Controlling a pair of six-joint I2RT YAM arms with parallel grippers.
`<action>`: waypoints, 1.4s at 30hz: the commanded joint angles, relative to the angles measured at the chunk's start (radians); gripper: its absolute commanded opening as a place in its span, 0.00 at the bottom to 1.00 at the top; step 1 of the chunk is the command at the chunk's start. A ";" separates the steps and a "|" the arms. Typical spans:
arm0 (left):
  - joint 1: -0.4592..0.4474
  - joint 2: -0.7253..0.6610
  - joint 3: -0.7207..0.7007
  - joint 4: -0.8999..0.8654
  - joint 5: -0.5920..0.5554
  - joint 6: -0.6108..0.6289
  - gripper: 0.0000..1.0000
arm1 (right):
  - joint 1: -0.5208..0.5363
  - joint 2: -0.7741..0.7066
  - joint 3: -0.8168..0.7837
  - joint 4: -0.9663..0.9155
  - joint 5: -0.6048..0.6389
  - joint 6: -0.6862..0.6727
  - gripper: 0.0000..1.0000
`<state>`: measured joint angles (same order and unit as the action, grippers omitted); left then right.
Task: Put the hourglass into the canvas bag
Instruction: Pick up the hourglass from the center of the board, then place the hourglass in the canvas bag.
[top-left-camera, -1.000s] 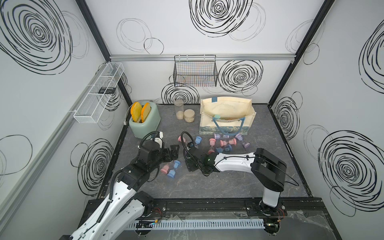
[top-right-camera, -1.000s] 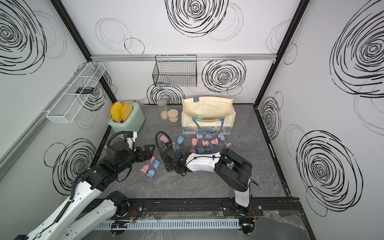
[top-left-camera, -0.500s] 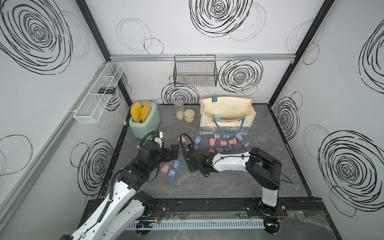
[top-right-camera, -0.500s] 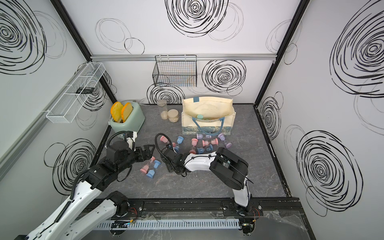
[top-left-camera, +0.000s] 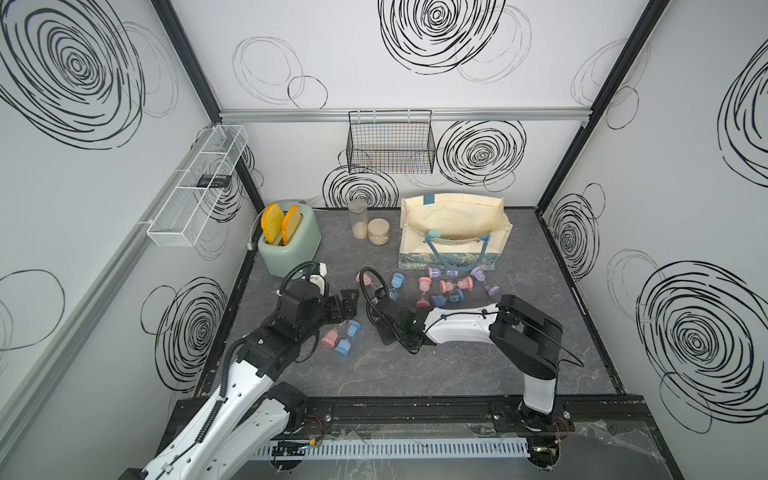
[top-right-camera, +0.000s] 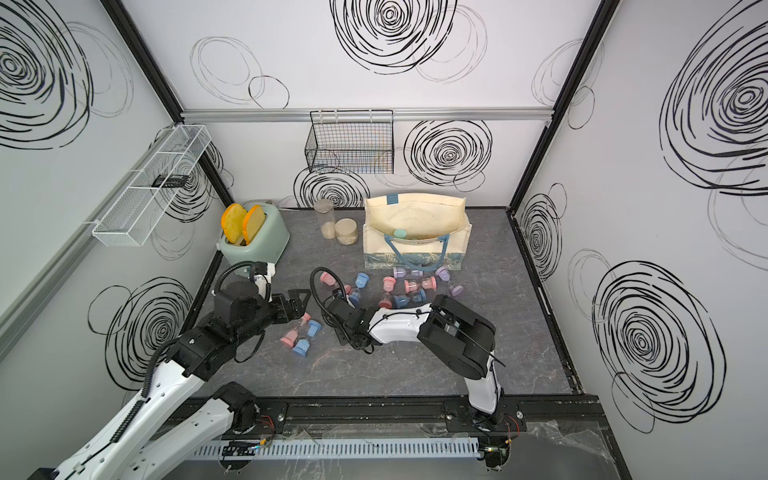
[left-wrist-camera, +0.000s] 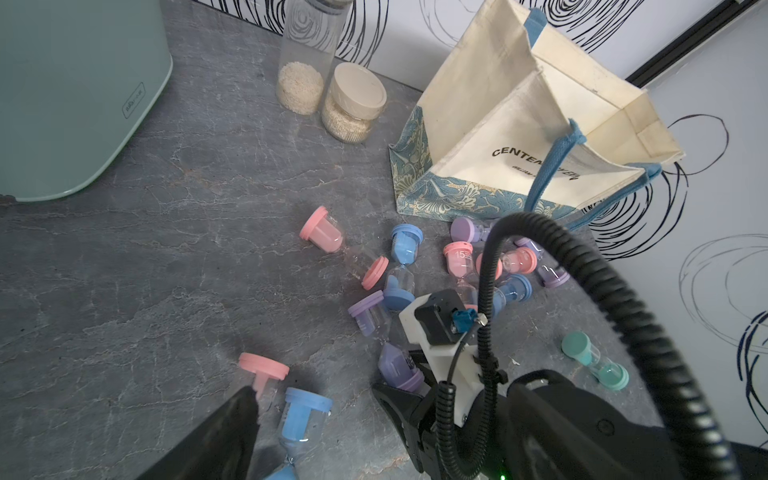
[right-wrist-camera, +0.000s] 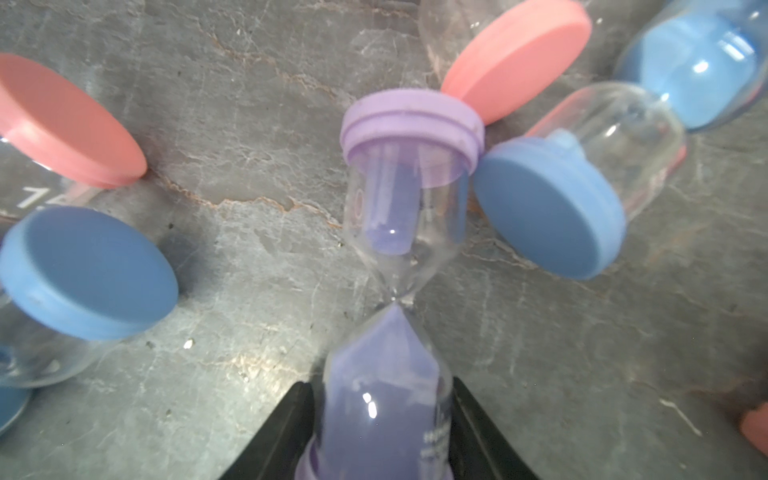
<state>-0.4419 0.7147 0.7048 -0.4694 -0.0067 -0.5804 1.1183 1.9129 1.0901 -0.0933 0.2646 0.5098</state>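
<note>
Clearly, right wrist view shows my right pincer (right-wrist-camera: 380, 390) pinching purple hourglass (right-wrist-camera: 399, 232) on table (right-wrist-camera: 249, 249); both top views hide that. Arm stretched low, canvas bag (top-left-camera: 453, 216) apart. Left pincer (top-left-camera: 347, 305) spread.

The back wall (top-left-camera: 365, 58), left wall (top-left-camera: 62, 232) and right wall (top-left-camera: 681, 174) are white, each scribbled with black spirals and loose rings. 2 black posts (top-left-camera: 189, 62) stand in the back corners, and an aluminium rail (top-left-camera: 498, 114) runs across the back wall between them. A black wire basket (top-left-camera: 390, 151) hangs from that rail near its middle. On the left wall hangs a white mesh shelf (top-left-camera: 195, 193) with 3 compartments. The floor (top-left-camera: 457, 374) is a dark grey slab with pale marble-like veins. A black metal frame (top-left-camera: 415, 409) edges its front, beside a white slotted cable duct (top-left-camera: 395, 449). The light is even and soft, and shadows are faint.
</note>
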 joint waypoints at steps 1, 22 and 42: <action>0.009 0.003 0.005 0.043 0.014 -0.010 0.96 | 0.002 -0.038 -0.028 0.016 -0.020 0.003 0.50; 0.012 0.014 0.072 0.060 0.025 0.008 0.96 | -0.065 -0.252 -0.093 0.031 -0.088 -0.042 0.33; 0.002 0.144 0.214 0.213 0.109 0.002 0.96 | -0.392 -0.583 0.104 -0.126 -0.156 -0.256 0.33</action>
<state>-0.4366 0.8425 0.8852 -0.3389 0.0700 -0.5762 0.7830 1.3472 1.1290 -0.1761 0.1303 0.3107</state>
